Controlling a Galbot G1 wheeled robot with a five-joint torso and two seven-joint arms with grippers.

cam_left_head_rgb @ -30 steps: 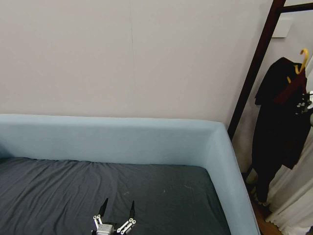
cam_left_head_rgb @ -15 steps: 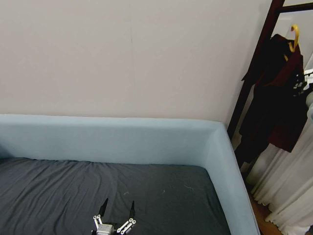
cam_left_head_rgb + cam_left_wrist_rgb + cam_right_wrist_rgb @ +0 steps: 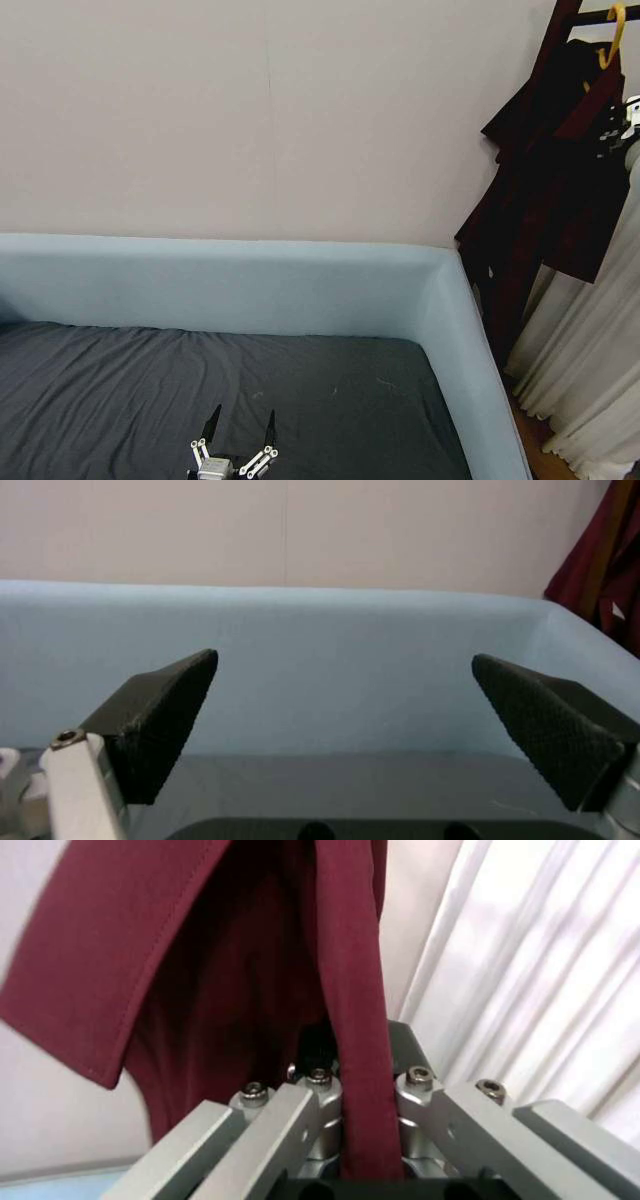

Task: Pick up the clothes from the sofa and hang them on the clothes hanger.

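Note:
A dark red garment (image 3: 545,190) hangs from a yellow hanger (image 3: 614,40) at the upper right, close to the dark wooden rack (image 3: 562,22). My right gripper (image 3: 627,115) holds it from the right edge. In the right wrist view that gripper (image 3: 360,1099) is shut on a fold of the maroon cloth (image 3: 250,952), which runs up between its fingers. My left gripper (image 3: 238,432) stays low over the dark grey seat of the sofa (image 3: 300,290), its black fingers (image 3: 160,720) spread open with nothing between them.
The light blue sofa back and right armrest (image 3: 455,340) stand between the seat and the rack. A white curtain (image 3: 590,370) hangs at the far right behind the garment. A plain wall (image 3: 260,110) rises behind the sofa.
The garment on its hanger has been raised by my right gripper, up toward the top of the rack. The left gripper has not moved.

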